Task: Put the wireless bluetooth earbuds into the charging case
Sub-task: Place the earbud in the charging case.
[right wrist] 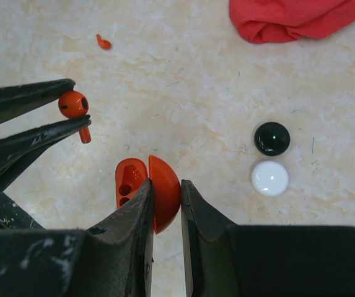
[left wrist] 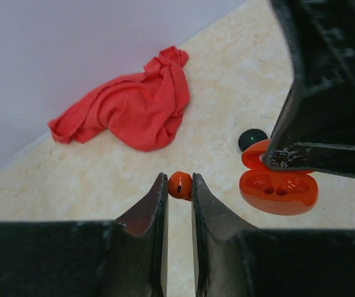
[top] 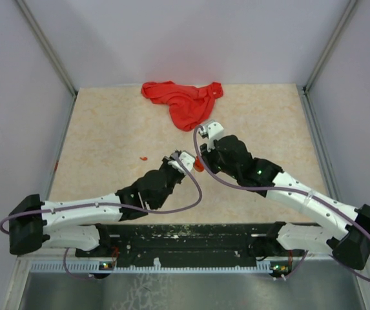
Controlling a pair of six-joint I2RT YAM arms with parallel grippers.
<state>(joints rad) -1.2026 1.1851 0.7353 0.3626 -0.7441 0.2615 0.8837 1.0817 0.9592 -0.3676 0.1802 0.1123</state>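
Two red earbuds were on show: one earbud (right wrist: 73, 104) at the left of the right wrist view, a second earbud (right wrist: 103, 43) in its upper left. Three round cases were there: red case (right wrist: 149, 192) bottom centre, black case (right wrist: 272, 138) and white case (right wrist: 269, 178) at right. One cloth (top: 183, 102) was up top. Two grippers showed: left gripper (left wrist: 179, 179), right gripper (right wrist: 166, 184).

Top view looks down from high behind the near edge over the whole table (top: 107, 142). Wrist views sit close behind the left claw (left wrist: 179, 182) and right claw (right wrist: 166, 185); all share the red cloth (top: 183, 103).
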